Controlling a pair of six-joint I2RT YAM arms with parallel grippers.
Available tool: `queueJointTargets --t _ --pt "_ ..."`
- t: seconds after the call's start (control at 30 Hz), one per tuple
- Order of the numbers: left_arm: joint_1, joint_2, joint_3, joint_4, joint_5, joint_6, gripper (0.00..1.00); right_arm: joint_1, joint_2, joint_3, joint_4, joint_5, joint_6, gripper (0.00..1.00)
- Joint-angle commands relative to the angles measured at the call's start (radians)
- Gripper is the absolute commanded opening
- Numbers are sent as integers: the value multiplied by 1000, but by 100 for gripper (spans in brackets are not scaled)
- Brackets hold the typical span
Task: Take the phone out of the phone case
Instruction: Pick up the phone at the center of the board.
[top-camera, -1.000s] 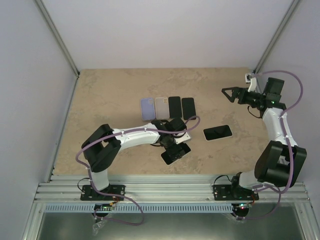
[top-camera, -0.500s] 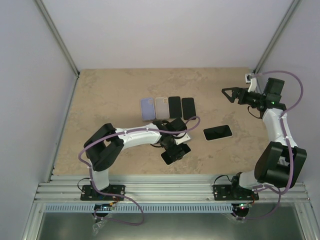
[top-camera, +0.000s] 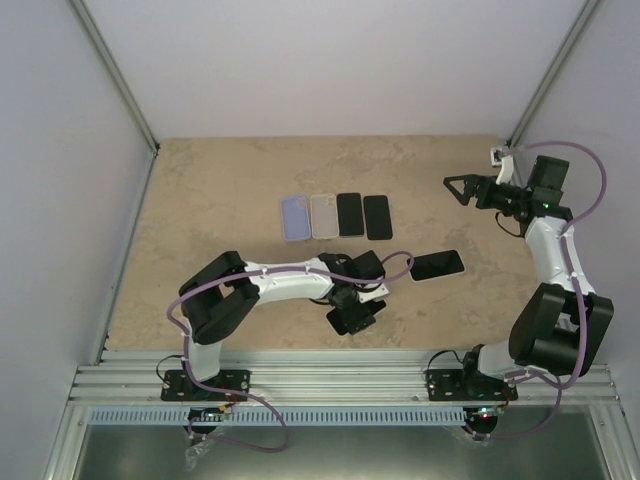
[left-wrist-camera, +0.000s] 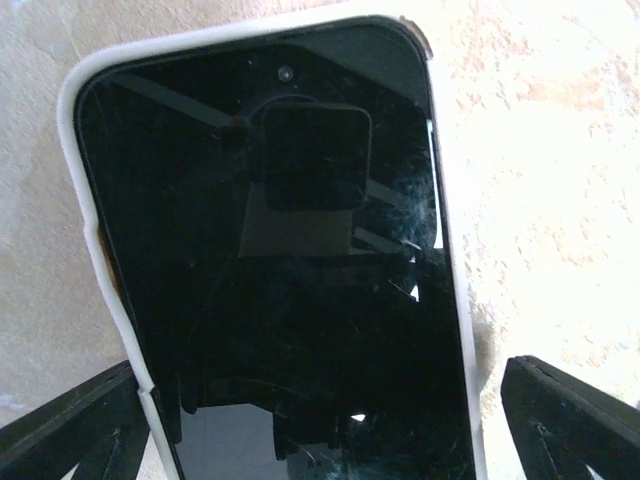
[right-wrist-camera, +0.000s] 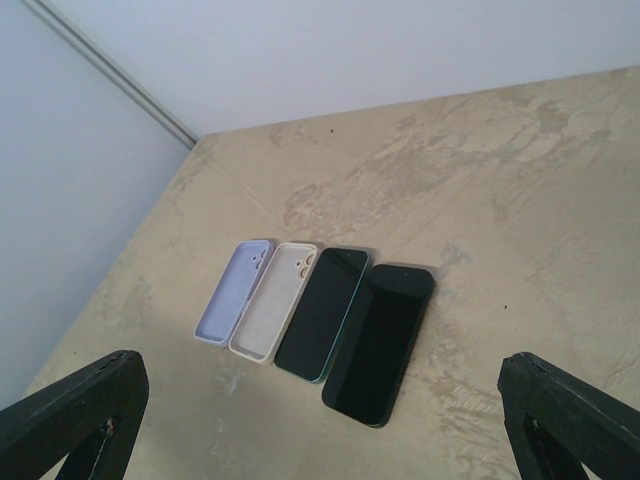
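Poised on the left with the left gripper (top-camera: 352, 307) spread wide and clasping nothing, straddling the phone (left-wrist-camera: 270, 260) lying screen-up in its white case (left-wrist-camera: 76, 110) on the table (top-camera: 220, 180) near the front edge. Risky to close on the long edges: would likely pinch phone and case as one, then lift or skid both without parting them, perhaps bumping the second cased phone (top-camera: 436, 265) near on the right. Far right, raised high with the right gripper (top-camera: 453, 190) equally wide and empty, so nothing pinning the case down for prying.
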Motion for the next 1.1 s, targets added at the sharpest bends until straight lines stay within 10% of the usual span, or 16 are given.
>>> queueJointTargets --t 0.0,0.67,1.07 --pt "-5 54 4 -5 -65 -5 97 -7 -15 -9 19 -18 4 98" --pt "-14 144 45 -37 -136 9 75 -40 -12 115 -33 85 -26 98" --pt "115 -131 19 27 -108 7 51 -27 -3 185 35 86 45 98"
